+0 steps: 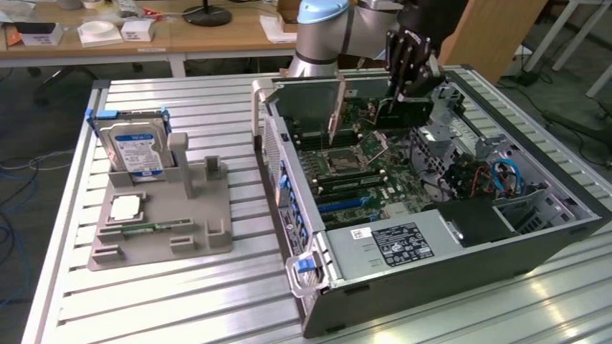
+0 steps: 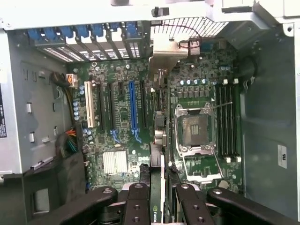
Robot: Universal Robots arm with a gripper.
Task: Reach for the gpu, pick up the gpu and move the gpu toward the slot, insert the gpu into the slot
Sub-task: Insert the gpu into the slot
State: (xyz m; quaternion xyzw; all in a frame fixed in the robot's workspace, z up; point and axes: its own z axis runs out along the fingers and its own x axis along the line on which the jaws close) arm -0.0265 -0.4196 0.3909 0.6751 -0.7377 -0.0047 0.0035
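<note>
Gripper (image 1: 405, 92) is clamped on the gpu (image 1: 397, 115), which hangs edge-down at its 6 o'clock inside the PC case (image 1: 431, 279), over the mobo (image 1: 392, 183), long axis approx parallel w/ the blue slot (image 2: 132, 105), which in the exterior view lies toward 7 o'clock.

We log this as a robotics lab. A robot arm (image 1: 320, 32) stands at a slotted aluminium bench (image 1: 191, 308) carrying an opened computer tower (image 1: 431, 287). Wooden desks (image 1: 220, 39) stand behind.
</note>
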